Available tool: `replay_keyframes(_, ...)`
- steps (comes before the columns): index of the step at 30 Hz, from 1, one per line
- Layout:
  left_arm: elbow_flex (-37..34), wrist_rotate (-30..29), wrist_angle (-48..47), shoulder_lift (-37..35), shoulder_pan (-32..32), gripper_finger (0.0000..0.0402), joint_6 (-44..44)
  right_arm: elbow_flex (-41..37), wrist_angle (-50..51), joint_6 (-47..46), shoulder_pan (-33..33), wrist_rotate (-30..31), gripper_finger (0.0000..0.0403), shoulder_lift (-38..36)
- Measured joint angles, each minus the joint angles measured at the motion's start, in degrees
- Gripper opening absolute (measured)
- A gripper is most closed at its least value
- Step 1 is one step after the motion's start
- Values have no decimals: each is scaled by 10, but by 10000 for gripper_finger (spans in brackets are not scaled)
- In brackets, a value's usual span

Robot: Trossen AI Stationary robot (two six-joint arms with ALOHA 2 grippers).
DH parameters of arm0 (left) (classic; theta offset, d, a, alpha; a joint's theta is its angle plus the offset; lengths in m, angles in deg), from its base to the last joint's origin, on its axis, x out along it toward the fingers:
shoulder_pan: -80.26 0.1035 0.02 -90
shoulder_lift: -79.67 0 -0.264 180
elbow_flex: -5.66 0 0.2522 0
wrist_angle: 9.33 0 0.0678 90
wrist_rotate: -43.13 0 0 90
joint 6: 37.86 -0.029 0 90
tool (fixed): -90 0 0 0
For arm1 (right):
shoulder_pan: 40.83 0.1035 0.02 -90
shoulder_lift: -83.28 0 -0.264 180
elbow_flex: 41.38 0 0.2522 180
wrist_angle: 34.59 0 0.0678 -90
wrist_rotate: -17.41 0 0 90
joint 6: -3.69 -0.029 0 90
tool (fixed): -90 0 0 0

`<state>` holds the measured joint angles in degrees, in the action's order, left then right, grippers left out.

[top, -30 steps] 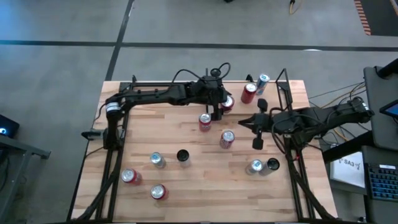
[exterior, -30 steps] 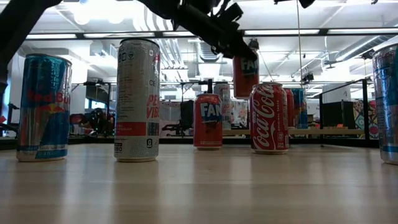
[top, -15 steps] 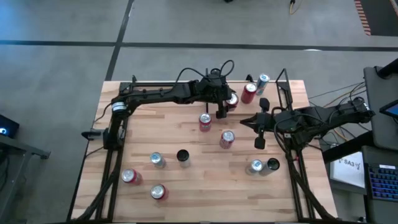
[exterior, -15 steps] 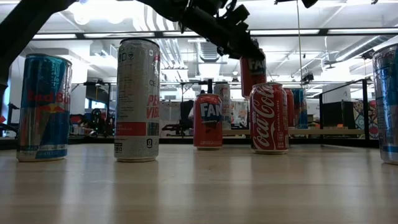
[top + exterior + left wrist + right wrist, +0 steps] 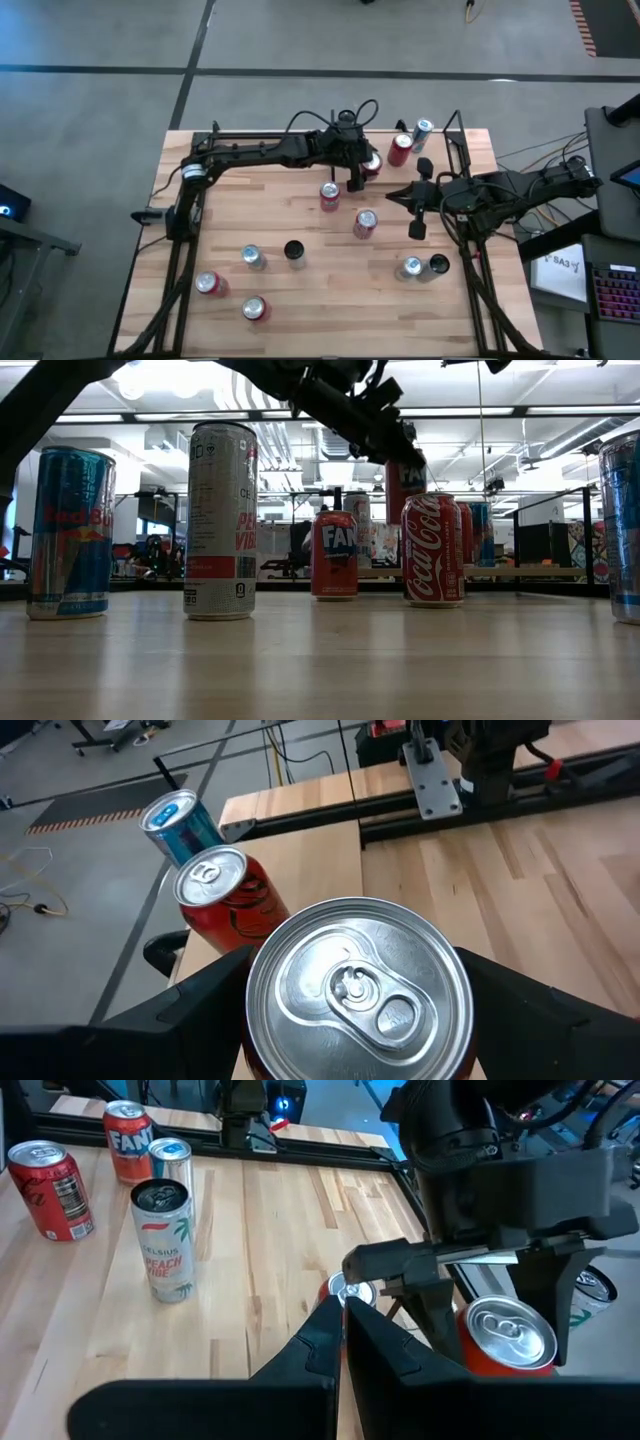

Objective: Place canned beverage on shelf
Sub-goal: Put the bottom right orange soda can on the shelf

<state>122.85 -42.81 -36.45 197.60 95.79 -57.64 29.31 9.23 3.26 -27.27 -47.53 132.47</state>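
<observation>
My left gripper reaches across the far side of the table, shut on a red canned beverage with a silver top. In the low view that can shows above and behind a Coca-Cola can. Just beyond it is the shelf, a light board with black rods, where a red can and a blue can stand. My right gripper waits shut at the table's right, holding nothing. My left gripper pinches the can's round side wall between its two fingers, one on either side just below the top rim. The fingers come from the table's left, slanting down. The can stays upright; its base is hidden behind the Coca-Cola can.
Several more cans stand about the table: two near the middle, several at the near left and two at the near right. A tall white can and a Red Bull can stand near the low camera.
My left gripper has carried the red can a little toward the table's right edge and the shelf, and slightly down; in the low view the can has sunk behind the Coca-Cola can. It stays upright in the hold.
</observation>
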Motion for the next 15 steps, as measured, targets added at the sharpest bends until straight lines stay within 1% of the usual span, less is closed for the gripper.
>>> replay_keyframes(9,9,0,6,17,13,291,52,-1,-3,-5,0,0,9,0)
replay_keyframes(15,9,0,15,25,15,291,71,-2,-3,-11,0,0,9,1)
